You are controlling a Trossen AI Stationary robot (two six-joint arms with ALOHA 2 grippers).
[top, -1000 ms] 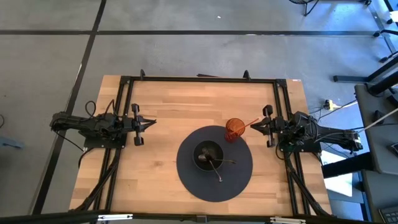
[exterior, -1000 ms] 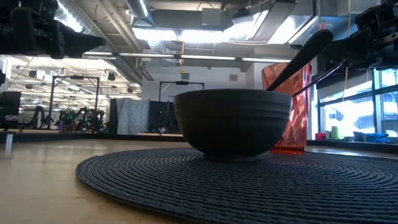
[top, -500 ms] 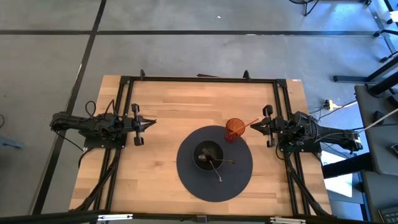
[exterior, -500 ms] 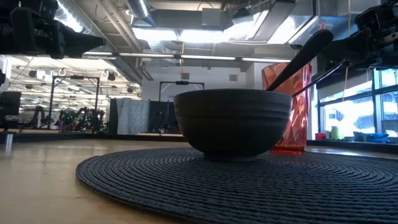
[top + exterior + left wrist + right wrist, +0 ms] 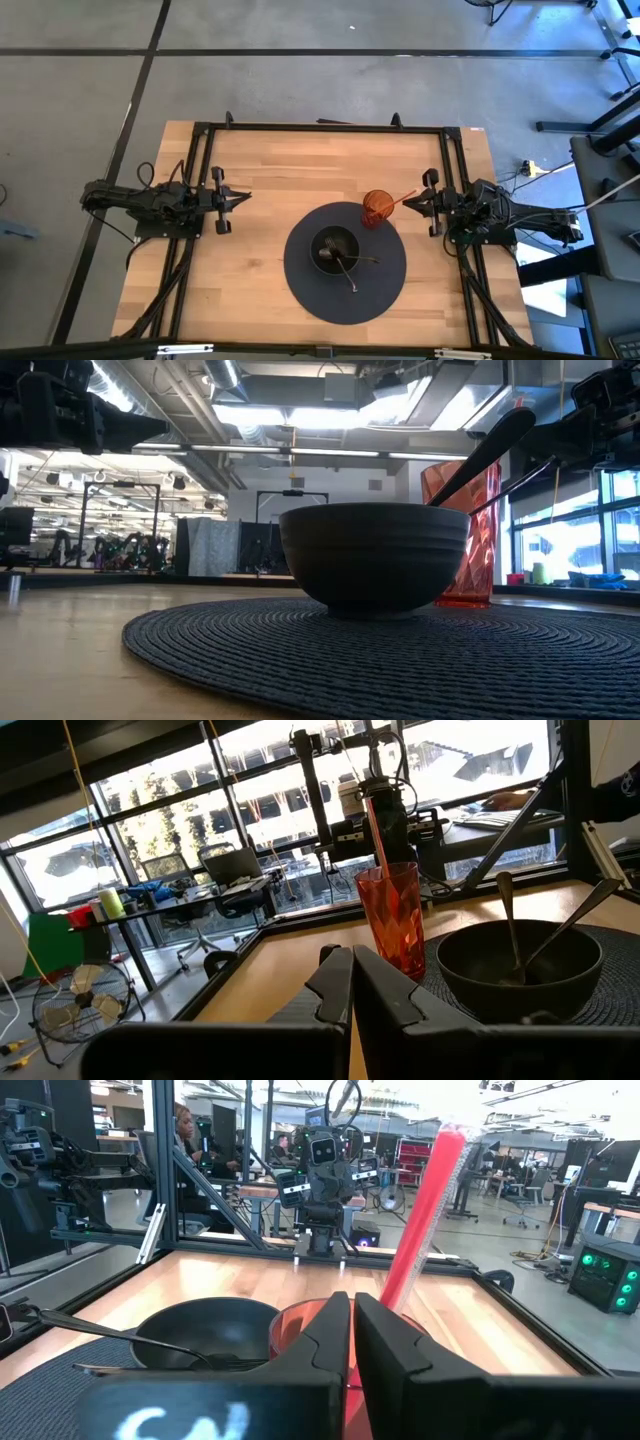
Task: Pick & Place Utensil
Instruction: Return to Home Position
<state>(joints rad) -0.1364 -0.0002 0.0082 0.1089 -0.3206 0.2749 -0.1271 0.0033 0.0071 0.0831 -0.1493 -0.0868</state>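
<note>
A dark bowl (image 5: 335, 248) stands on a round dark woven placemat (image 5: 390, 280). Two metal utensils (image 5: 350, 268) lie in the bowl with their handles leaning on its rim; one handle (image 5: 485, 450) sticks up over the rim in the low view. An orange tumbler (image 5: 377, 208) with a red straw (image 5: 425, 1210) stands on the mat's far edge. My left gripper (image 5: 243, 197) hovers shut left of the mat. My right gripper (image 5: 408, 203) hovers shut just right of the tumbler, its tips near the straw's end but apart from it.
Bare wood lies left of the mat (image 5: 250, 260) and along the far side of the table (image 5: 320, 160). A black frame rail (image 5: 320, 127) runs round the table. A person sits in the room behind the table (image 5: 185, 1125).
</note>
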